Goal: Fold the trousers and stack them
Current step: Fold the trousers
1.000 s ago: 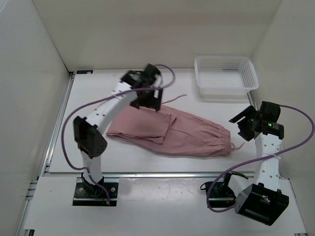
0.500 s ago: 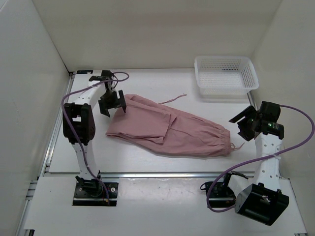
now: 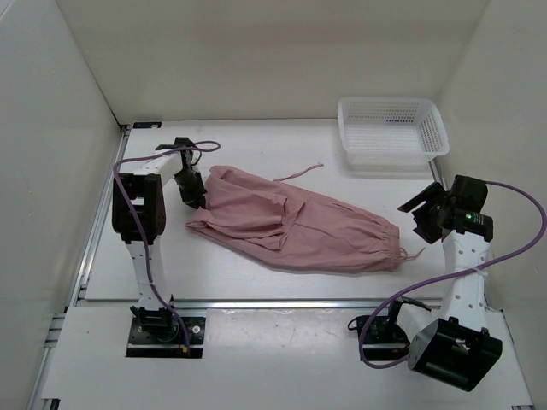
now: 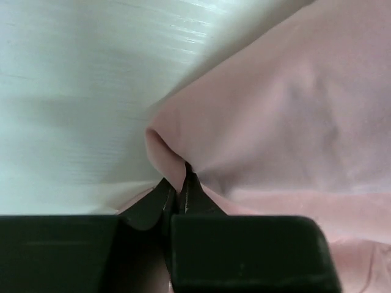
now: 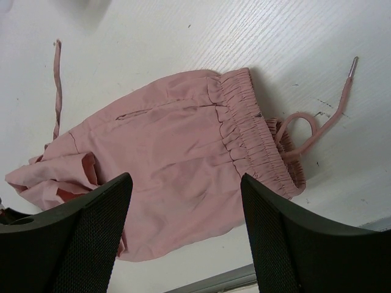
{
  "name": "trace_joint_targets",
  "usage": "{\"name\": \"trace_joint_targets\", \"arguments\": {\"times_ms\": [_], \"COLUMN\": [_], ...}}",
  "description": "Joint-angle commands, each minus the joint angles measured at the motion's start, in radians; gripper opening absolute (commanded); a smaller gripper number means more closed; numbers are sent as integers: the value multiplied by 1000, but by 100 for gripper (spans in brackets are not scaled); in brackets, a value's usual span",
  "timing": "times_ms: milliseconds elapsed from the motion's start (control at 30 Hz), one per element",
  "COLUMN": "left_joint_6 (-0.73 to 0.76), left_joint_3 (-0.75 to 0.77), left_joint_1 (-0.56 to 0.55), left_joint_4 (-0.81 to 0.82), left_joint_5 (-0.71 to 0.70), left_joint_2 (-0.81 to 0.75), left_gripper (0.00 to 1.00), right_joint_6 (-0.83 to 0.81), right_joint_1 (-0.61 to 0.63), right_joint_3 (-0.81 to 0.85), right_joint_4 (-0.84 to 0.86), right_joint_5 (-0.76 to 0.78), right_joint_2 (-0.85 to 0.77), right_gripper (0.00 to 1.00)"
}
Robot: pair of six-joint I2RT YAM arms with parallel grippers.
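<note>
The dusty-pink trousers [image 3: 299, 224] lie folded lengthwise across the middle of the table, waist end at the right with the drawstring [image 3: 408, 253] trailing off it. My left gripper [image 3: 195, 193] sits low at their far-left edge. In the left wrist view it [image 4: 180, 177] is shut on a pinched ridge of the trousers [image 4: 287, 116]. My right gripper [image 3: 425, 213] hangs open above the table, right of the waist. In its wrist view the open fingers [image 5: 91, 232] frame the trousers [image 5: 171, 152], the gathered waistband [image 5: 250, 131] and the drawstring [image 5: 333, 116], touching nothing.
A white mesh basket [image 3: 346, 128] stands at the back right corner of the table. A loose pink cord [image 3: 299, 172] lies behind the trousers. White walls close in the left, back and right sides; a metal rail [image 3: 282, 302] runs along the near edge.
My left arm swung from over the trousers' middle out to their left end, dropped, and shut on the cloth, bunching that edge. The right arm has not moved.
</note>
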Motion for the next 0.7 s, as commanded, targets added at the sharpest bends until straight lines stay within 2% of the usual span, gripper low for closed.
{"name": "trace_joint_targets", "arguments": {"times_ms": [0, 133, 300, 367, 467, 567, 667], "left_joint_6": [-24, -70, -61, -51, -50, -92, -156], "left_joint_3": [1, 47, 262, 340, 435, 435, 412], "left_joint_1": [32, 112, 146, 109, 68, -24, -175], "left_joint_4": [9, -47, -176, -228, -282, -282, -273], "left_joint_5": [-39, -195, -312, -395, -374, -365, -386], "left_joint_2": [-69, -205, -308, -319, -328, -374, -385], "left_gripper": [10, 10, 10, 10, 10, 10, 10], "right_joint_6": [-1, -1, -1, -1, -1, 8, 17], "right_joint_1": [7, 7, 7, 7, 7, 7, 7], "right_joint_3": [8, 17, 8, 8, -3, -15, -27], "right_joint_4": [22, 13, 13, 13, 22, 31, 43], "right_joint_5": [-17, -17, -17, -28, -28, -58, -68], "right_joint_2": [1, 1, 1, 1, -8, -8, -8], "right_gripper": [76, 76, 76, 76, 76, 76, 76]}}
